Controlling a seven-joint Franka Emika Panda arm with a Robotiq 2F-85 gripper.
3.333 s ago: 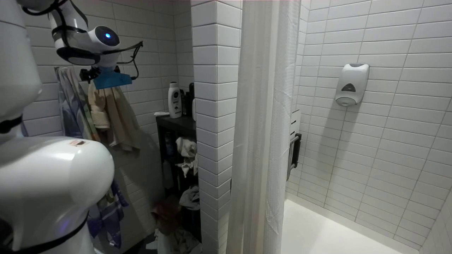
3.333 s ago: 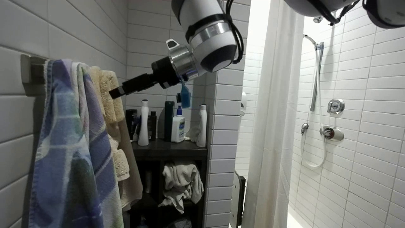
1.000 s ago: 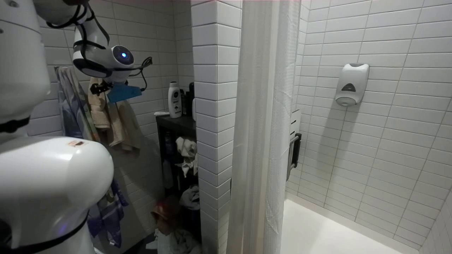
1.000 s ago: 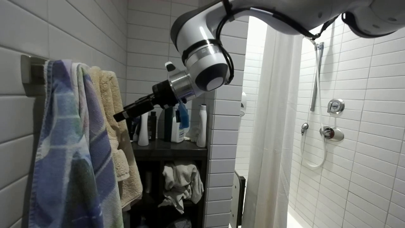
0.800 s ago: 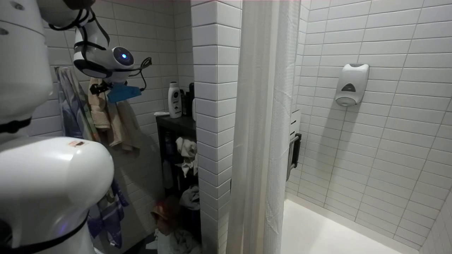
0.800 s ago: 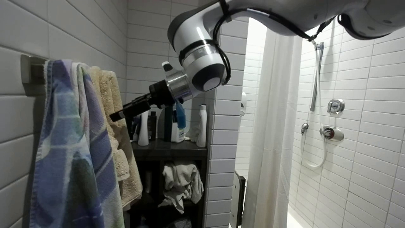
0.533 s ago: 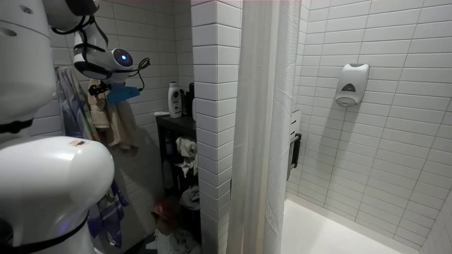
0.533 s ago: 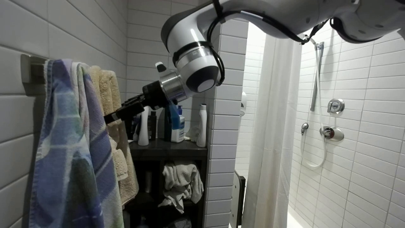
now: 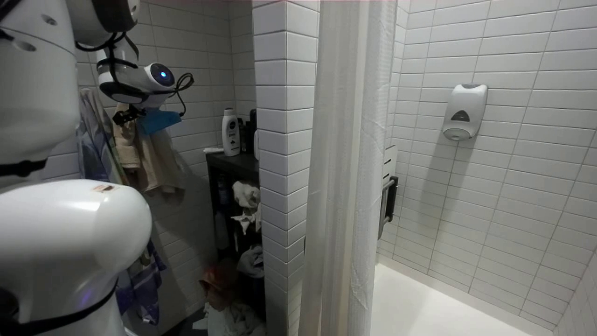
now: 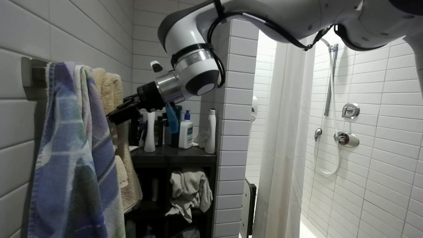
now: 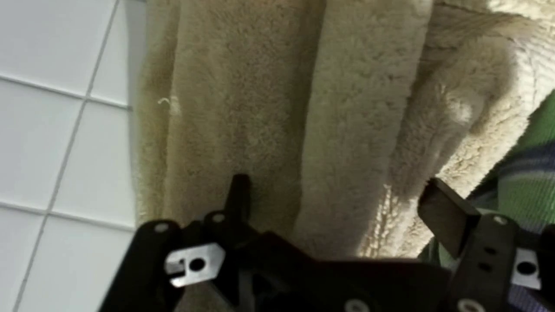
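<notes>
A beige towel [image 11: 243, 95] hangs in thick folds against the tiled wall and fills most of the wrist view. My gripper [image 11: 337, 180] stands wide open in front of it, with folds of the towel visible between and beyond the two fingers. In an exterior view the gripper [image 10: 110, 119] points left and slightly down, its tips at the beige towel [image 10: 112, 87] beside a blue and purple patterned towel [image 10: 69, 148]. How far the fingers press into the cloth is hard to tell. A green striped cloth [image 11: 527, 195] shows beyond the right finger.
A metal towel bar [image 10: 36, 74] carries the towels. Behind the gripper stands a dark shelf [image 10: 175, 160] with several bottles, including a lotion bottle [image 10: 186, 134], and a crumpled cloth [image 10: 191, 186] below. A tiled pillar [image 10: 233, 138] and shower curtain [image 10: 284, 138] stand beyond.
The arm came down earlier, then my gripper moved toward the towels, leftward in an exterior view. The beige towel's folds and lower edge have shifted. The jaws stay open.
</notes>
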